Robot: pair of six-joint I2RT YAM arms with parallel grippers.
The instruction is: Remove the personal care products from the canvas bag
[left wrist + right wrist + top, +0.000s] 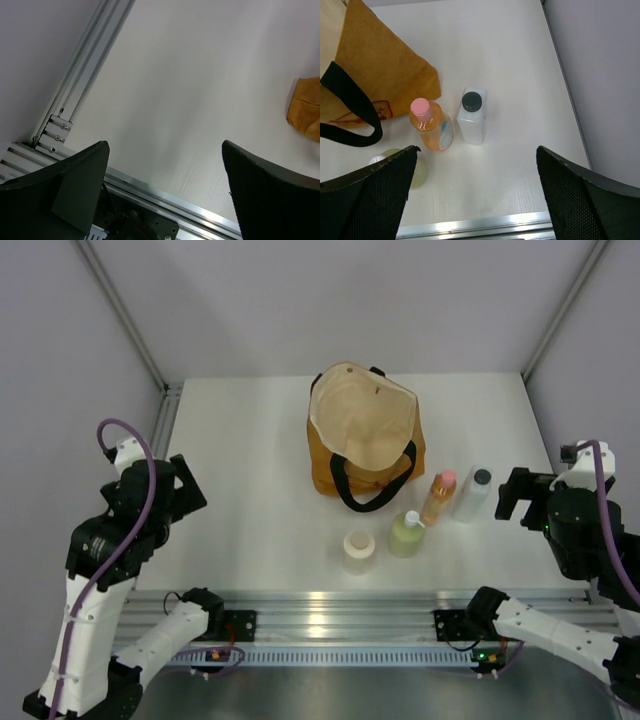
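The right gripper [477, 150] has its fingers spread wide with nothing between them, at the right side of the counter [250, 460]. The left gripper [162, 150] is likewise spread and empty, over bare counter at the left, well apart from everything.

Both sit clear of the goods, which suits a job that looks finished. Nearest the right gripper stands the white bottle with black cap [471, 120]. Just beside it is the slim orange bottle with pink cap [431, 127], then the pale-green pump bottle [406, 533] and the short cream jar [358, 550]. All four stand upright on the counter, in a loose row in front of the canvas bag [365, 430].

The bag is mustard-orange with black loop handles. It gapes open, and its cream lining shows nothing inside.
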